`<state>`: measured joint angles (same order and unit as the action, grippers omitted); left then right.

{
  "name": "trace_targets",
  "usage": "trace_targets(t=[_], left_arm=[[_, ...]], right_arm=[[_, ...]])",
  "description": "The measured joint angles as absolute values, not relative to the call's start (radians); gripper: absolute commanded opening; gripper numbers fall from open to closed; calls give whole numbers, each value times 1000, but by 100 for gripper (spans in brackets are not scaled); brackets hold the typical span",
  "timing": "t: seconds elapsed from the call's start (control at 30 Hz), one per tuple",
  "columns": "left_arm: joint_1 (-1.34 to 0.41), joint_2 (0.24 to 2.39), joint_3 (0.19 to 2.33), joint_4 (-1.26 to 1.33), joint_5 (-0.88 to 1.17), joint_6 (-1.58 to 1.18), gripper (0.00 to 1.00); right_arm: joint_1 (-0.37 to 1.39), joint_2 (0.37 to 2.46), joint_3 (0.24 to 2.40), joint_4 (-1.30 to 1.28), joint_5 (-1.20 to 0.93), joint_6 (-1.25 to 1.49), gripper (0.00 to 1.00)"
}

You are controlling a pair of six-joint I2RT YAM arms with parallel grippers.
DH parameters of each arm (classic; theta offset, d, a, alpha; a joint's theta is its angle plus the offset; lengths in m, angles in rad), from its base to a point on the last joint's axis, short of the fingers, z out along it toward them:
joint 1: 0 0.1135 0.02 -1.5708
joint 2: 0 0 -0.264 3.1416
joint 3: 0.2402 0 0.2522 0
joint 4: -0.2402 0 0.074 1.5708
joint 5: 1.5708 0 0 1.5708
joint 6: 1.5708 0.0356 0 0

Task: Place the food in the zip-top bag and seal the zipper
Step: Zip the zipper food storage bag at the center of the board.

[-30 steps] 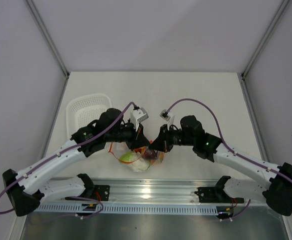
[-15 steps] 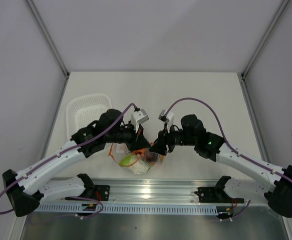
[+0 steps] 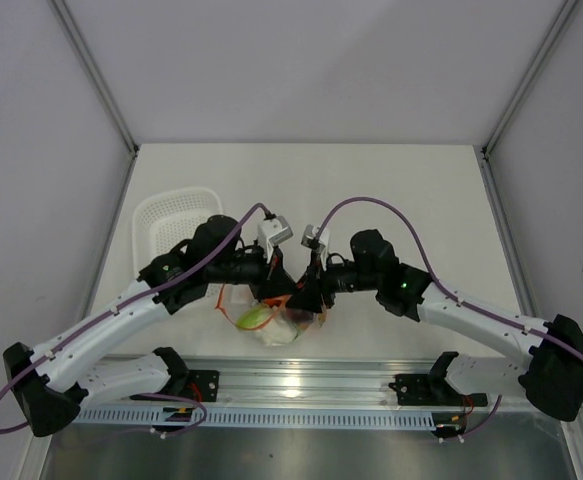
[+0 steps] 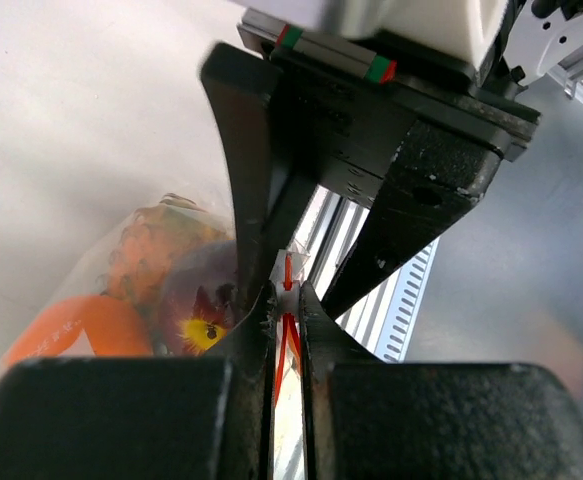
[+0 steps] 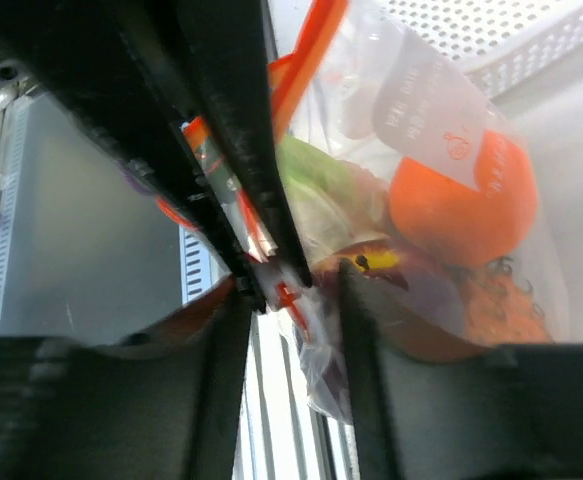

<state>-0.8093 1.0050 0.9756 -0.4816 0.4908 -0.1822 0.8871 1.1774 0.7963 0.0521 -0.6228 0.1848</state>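
Note:
The zip-top bag hangs low over the table's near edge with the food inside. My left gripper is shut on the red-orange zipper at the bag's mouth. In the right wrist view the round orange fruit, the pale green leafy vegetable, the dark red-purple piece and the pineapple show through the plastic. My right gripper is open, its fingers either side of the bag's corner and the zipper end, right next to the left gripper.
A white mesh basket stands at the back left of the table, behind the left arm. An aluminium rail with the arm bases runs along the near edge, just below the bag.
My right gripper has moved left, up against the left gripper and the bag's mouth. The left gripper has kept its hold; the bag has shifted slightly.

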Motion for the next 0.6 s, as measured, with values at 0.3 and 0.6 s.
trace_targets(t=[0.3, 0.6], left_arm=[[-790, 1003, 953, -469, 520, -183, 0], [-756, 978, 917, -431, 556, -194, 0]], right_arm=[[891, 1182, 740, 159, -655, 217, 27], [874, 1191, 712, 215, -664, 283, 0]])
